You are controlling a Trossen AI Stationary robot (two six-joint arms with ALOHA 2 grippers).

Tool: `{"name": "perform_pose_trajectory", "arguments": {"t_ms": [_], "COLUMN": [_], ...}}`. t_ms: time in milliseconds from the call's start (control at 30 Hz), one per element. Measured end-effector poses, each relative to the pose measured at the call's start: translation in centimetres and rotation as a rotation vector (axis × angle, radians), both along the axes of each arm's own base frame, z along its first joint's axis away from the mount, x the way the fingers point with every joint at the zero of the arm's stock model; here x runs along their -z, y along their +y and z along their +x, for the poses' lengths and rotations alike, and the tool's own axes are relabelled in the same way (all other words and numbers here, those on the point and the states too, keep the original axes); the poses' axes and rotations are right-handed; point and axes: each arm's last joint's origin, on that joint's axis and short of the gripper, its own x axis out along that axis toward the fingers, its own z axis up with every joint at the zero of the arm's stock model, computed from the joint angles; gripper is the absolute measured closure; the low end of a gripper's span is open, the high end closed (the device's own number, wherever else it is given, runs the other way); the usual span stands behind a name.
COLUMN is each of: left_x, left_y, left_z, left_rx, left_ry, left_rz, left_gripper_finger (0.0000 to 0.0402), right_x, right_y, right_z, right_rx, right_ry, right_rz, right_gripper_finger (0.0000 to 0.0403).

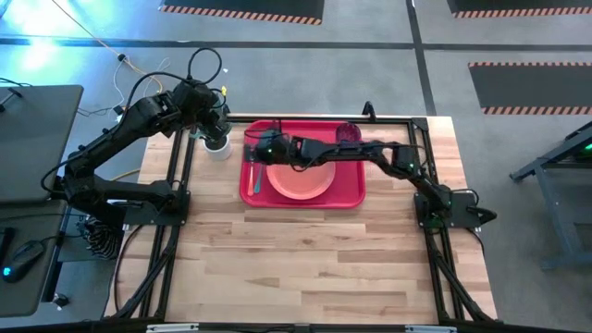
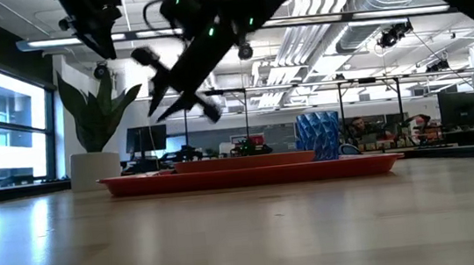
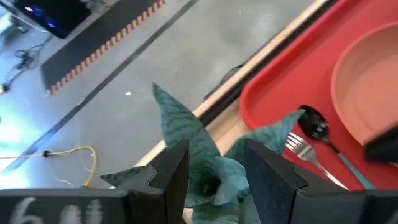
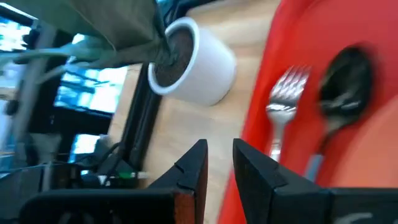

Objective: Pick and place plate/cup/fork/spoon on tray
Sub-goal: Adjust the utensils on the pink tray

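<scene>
The red tray [image 1: 351,190] lies at the table's far middle. The salmon plate [image 1: 303,176] lies on it, and the blue-purple cup [image 1: 348,135] stands upright in its far right corner. The fork [image 4: 286,99] and the spoon [image 4: 345,81] lie side by side on the tray's left part, beside the plate; both also show in the left wrist view, the fork [image 3: 301,149] and the spoon [image 3: 317,127]. My right gripper [image 1: 250,146] hangs over the tray's far left corner, open by a narrow gap and empty. My left gripper [image 1: 215,129] is open above a potted plant, whose leaves [image 3: 199,162] rise between its fingers.
A white pot [image 1: 216,145] with a green plant stands just left of the tray's far left corner. Black frame rails [image 1: 176,185] run along the table's left, right and far sides. Bare wood [image 1: 305,268] fills the table's near half.
</scene>
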Motion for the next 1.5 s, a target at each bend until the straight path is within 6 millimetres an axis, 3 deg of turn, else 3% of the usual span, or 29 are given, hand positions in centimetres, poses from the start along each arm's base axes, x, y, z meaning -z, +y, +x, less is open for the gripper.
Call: {"name": "perform_pose_trajectory", "arguments": {"t_ms": [333, 533, 700, 900, 1167, 1500], "left_x": [0.5, 1.0, 1.3, 1.3, 2.8, 7.6], "left_y": [-0.6, -1.1, -1.9, -2.9, -4.0, -4.6], "left_z": [0.2, -0.2, -0.3, 0.5, 3.6, 9.3], "left_rx": [0.064, -0.059, -0.175, -0.275, -0.362, -0.426], "left_ry": [-0.126, -0.174, -0.212, -0.309, -0.298, -0.099], "left_rz": [-0.191, -0.319, -0.396, -0.458, -0.491, -0.465], "left_gripper_finger": [0.0261, 0.0261, 0.0261, 0.0261, 0.0261, 0.0261], "right_x": [-7.5, -12.6, -17.2, -21.3, -23.3, -22.0], "right_y": [-0.2, -1.8, -3.4, -4.8, -6.0, -6.8], "right_z": [-4.7, -9.8, -14.1, -18.6, -22.8, -24.1], "right_rx": [-0.050, -0.029, -0.051, -0.050, -0.049, -0.154], "right_ry": [0.171, 0.318, 0.337, 0.354, 0.451, 0.607], "right_rz": [-0.208, -0.342, -0.459, -0.609, -0.682, -0.643], "right_gripper_finger": [0.0336, 0.0336, 0.0336, 0.0336, 0.0336, 0.0336]}}
